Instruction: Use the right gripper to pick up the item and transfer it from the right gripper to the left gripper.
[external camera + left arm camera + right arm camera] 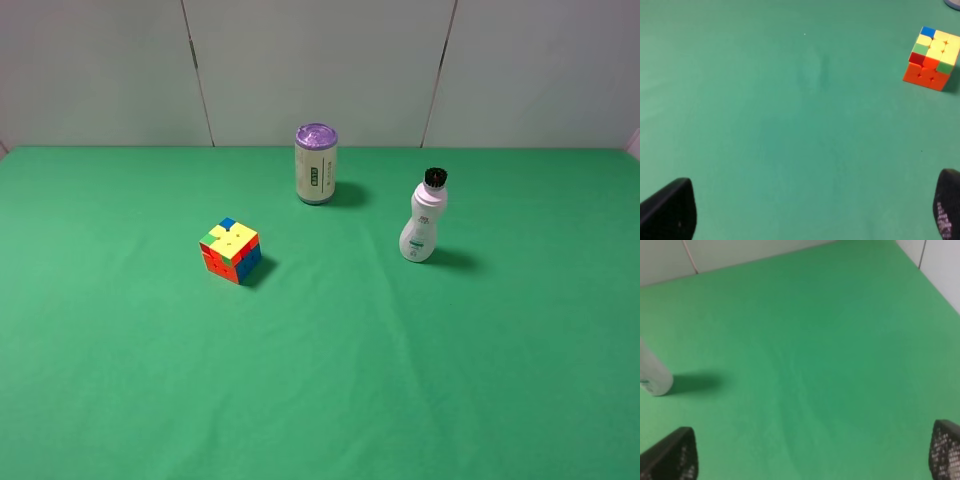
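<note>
The item, a small white waisted bottle (pixel 421 222) with a black ribbed cap, stands upright on the green cloth right of centre in the exterior high view. Its lower body shows at the edge of the right wrist view (pixel 652 374). Neither arm shows in the exterior high view. My right gripper (pixel 812 452) is open and empty, with only its two black fingertips (pixel 672 456) in view, well away from the bottle. My left gripper (pixel 810 210) is open and empty above bare cloth, its fingertips (pixel 669 211) far apart.
A purple-lidded can (pixel 316 163) stands upright at the back centre. A multicoloured puzzle cube (pixel 231 250) sits left of centre, also in the left wrist view (pixel 932 59). Grey wall panels (pixel 320 70) border the far edge of the green cloth (pixel 330 380).
</note>
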Robot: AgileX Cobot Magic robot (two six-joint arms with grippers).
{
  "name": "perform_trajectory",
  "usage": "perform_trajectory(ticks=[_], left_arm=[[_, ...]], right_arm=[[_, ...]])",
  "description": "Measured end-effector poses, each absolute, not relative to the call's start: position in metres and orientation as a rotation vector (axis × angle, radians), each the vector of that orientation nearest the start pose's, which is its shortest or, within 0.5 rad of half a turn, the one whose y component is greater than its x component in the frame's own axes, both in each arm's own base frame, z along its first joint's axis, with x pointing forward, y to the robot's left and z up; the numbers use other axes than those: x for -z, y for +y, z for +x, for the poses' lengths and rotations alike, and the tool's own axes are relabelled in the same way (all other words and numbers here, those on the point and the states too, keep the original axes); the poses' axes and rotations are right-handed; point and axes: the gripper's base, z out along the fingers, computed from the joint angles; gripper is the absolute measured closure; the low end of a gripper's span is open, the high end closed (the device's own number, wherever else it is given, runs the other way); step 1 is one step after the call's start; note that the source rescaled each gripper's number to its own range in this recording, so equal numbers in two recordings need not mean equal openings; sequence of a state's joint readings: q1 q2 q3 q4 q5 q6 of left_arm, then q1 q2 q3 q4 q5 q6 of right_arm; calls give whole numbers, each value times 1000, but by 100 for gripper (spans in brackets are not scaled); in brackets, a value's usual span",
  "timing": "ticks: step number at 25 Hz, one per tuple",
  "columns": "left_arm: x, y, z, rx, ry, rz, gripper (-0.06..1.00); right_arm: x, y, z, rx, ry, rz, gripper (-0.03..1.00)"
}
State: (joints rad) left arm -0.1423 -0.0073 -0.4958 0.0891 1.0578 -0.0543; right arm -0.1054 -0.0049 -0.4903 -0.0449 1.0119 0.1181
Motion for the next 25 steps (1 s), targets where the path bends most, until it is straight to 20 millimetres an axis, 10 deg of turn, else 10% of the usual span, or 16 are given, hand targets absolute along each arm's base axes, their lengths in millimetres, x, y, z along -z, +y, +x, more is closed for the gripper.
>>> perform_trajectory(ticks=[25], left_arm=[[-277,8,-5,17,2033,85,-5]], right_arm=[[-279,-3,-3,45,1987,224,-3]])
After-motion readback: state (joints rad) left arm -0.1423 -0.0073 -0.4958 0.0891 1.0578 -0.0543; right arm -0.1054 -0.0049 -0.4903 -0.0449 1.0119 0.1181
